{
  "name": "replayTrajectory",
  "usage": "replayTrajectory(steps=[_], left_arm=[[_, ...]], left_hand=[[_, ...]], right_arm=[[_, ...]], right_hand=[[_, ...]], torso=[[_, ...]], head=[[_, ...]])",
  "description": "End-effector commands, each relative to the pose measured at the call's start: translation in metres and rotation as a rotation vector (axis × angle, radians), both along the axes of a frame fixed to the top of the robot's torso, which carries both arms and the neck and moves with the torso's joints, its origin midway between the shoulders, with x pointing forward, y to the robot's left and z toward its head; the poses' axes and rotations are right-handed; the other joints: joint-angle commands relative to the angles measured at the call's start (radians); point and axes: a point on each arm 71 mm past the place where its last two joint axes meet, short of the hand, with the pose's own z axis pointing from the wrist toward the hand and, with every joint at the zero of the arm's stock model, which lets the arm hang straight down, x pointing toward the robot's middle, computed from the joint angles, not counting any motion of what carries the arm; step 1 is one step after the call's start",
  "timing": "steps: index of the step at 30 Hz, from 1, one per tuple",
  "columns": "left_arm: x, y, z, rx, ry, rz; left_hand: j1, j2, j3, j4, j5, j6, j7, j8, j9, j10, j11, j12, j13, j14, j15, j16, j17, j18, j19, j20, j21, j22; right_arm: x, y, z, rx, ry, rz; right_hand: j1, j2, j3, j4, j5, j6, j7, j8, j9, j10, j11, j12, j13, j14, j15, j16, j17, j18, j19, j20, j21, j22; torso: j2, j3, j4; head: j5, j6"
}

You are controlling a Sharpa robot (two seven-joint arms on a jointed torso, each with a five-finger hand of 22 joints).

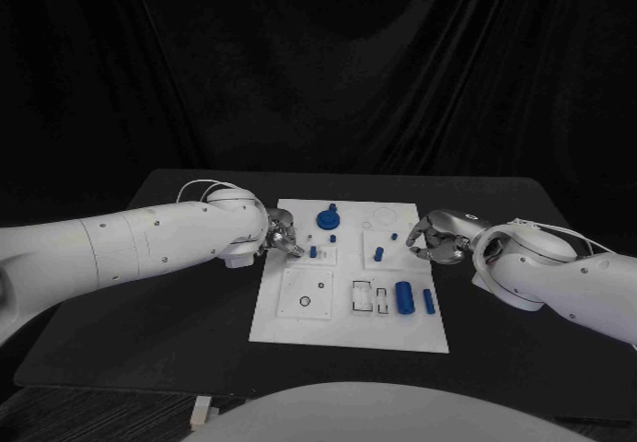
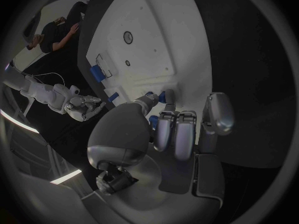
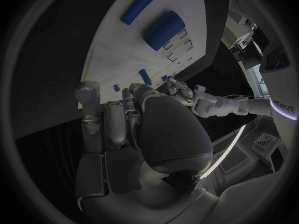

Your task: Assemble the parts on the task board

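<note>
Parts are being seen scattered across the white task board (image 1: 348,327), which is lying flat on the black table (image 1: 159,331), smooth and rectangular, with small square plates raised on it. A round blue knob (image 1: 328,219) is standing just beyond the left hand (image 1: 280,233), a short blue peg (image 1: 378,253) is lying between the two hands, and a thick blue cylinder (image 1: 405,297) with a thinner blue rod (image 1: 429,300) beside it are lying nearer the robot than the right hand (image 1: 433,239).

The left hand is being held at the board's left edge, fingers curled together, and a small blue pin (image 2: 162,96) is seen right at its fingertips in the left wrist view; whether it is being pinched or merely touched cannot be told. A second small blue piece (image 1: 313,250) is standing just beside that hand.

The right hand is being held at the board's right edge, its silver fingers (image 3: 115,122) curled inward; whether anything is being gripped cannot be told.
</note>
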Motion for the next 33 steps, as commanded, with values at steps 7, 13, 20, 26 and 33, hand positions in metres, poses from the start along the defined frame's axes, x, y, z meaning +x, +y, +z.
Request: replayTrajectory(steps=[7, 13, 20, 26, 33], left_arm=[[-0.0011, -0.0017, -0.0032, -0.026, 0.005, -0.028], [-0.0013, -0.0035, -0.0037, -0.034, 0.006, -0.037], [-0.0014, -0.0049, -0.0040, -0.045, 0.000, -0.042], [-0.0014, -0.0054, -0.0031, -0.060, -0.014, -0.042], [-0.0022, -0.0054, -0.0006, -0.084, -0.043, -0.030]], left_hand=[[0.006, 0.000, 0.091, -0.031, 0.041, 0.000, 0.006, -0.011, -0.010, 0.004, 0.006, -0.013, 0.183, 0.078, 0.004, -0.008, 0.232, 0.021, -0.011, 0.002, -0.010, 0.142], [-0.001, -0.007, 0.164, -0.066, 0.050, 0.010, 0.011, -0.030, -0.047, -0.002, 0.010, -0.018, 0.178, 0.076, 0.008, -0.009, 0.229, 0.022, -0.014, 0.005, -0.013, 0.142], [-0.012, -0.013, 0.214, -0.097, 0.093, 0.025, 0.013, -0.035, -0.070, -0.011, 0.011, -0.026, 0.170, 0.074, 0.009, -0.010, 0.227, 0.022, -0.016, 0.006, -0.012, 0.141], [-0.013, -0.020, 0.275, -0.150, 0.115, 0.056, 0.011, -0.035, -0.094, -0.011, 0.008, -0.027, 0.168, 0.075, 0.005, -0.010, 0.228, 0.022, -0.014, 0.004, -0.005, 0.143], [-0.013, -0.034, 0.303, -0.194, 0.120, 0.087, 0.005, -0.033, -0.110, -0.006, 0.002, -0.026, 0.169, 0.080, 0.000, -0.007, 0.233, 0.020, -0.007, -0.001, 0.008, 0.145]], right_arm=[[-0.0002, -0.0001, -0.0011, -0.005, 0.002, -0.010], [0.0000, 0.0003, -0.0012, -0.005, 0.002, -0.010], [0.0001, 0.0008, -0.0012, -0.005, 0.001, -0.010], [0.0002, 0.0012, -0.0014, -0.006, 0.002, -0.010], [0.0000, 0.0012, -0.0017, -0.008, 0.005, -0.011]], right_hand=[[-0.010, 0.002, 0.006, 0.002, 0.007, 0.003, 0.001, 0.003, 0.001, 0.016, 0.004, -0.004, 0.148, 0.034, 0.007, -0.005, -0.001, 0.012, -0.008, 0.000, -0.003, 0.077], [-0.010, 0.002, 0.007, 0.001, 0.007, 0.004, 0.000, 0.003, 0.001, 0.016, 0.004, -0.004, 0.149, 0.034, 0.007, -0.006, -0.002, 0.012, -0.008, 0.000, -0.005, 0.076], [-0.010, 0.002, 0.007, 0.001, 0.007, 0.004, 0.000, 0.003, 0.001, 0.015, 0.004, -0.004, 0.148, 0.034, 0.007, -0.006, -0.002, 0.012, -0.008, 0.000, -0.005, 0.076], [-0.011, 0.002, 0.008, 0.001, 0.007, 0.005, 0.000, 0.004, 0.001, 0.016, 0.004, -0.004, 0.148, 0.033, 0.007, -0.006, -0.003, 0.012, -0.009, 0.000, -0.006, 0.076], [-0.011, 0.002, 0.008, 0.001, 0.008, 0.006, 0.000, 0.004, 0.001, 0.015, 0.004, -0.005, 0.147, 0.033, 0.007, -0.007, -0.003, 0.012, -0.009, 0.000, -0.008, 0.076]], torso=[[0.001, 0.0007, 0.0007], [0.001, 0.0006, 0.0005], [0.001, 0.0004, 0.0008], [0.000, 0.0007, 0.0013], [0.000, 0.0004, 0.0008]], head=[[-0.002, 0.000], [-0.002, 0.000], [-0.004, 0.000], [-0.005, 0.000], [-0.004, 0.000]])
